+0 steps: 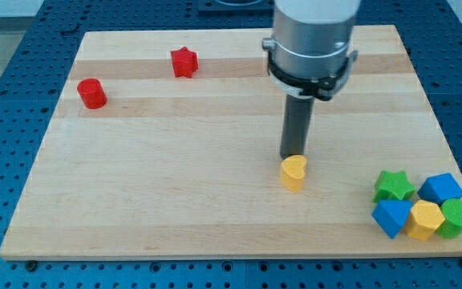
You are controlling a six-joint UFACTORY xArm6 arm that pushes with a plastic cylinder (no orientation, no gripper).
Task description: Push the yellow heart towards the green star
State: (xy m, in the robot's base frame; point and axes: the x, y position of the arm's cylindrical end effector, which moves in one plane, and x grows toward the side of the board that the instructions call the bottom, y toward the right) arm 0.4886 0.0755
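The yellow heart (293, 172) lies on the wooden board, right of centre and a little below the view's middle. My tip (292, 156) stands right behind the heart's upper edge, touching or nearly touching it. The green star (394, 186) sits at the view's lower right, well to the right of the heart and a little lower. It is the upper-left block of a tight cluster.
Next to the green star are a blue block (441, 188), another blue block (391, 217), a yellow hexagon (426, 220) and a green round block (456, 217). A red star (184, 63) and a red cylinder (92, 93) stand at the upper left. The board's edge (215, 255) runs along the bottom.
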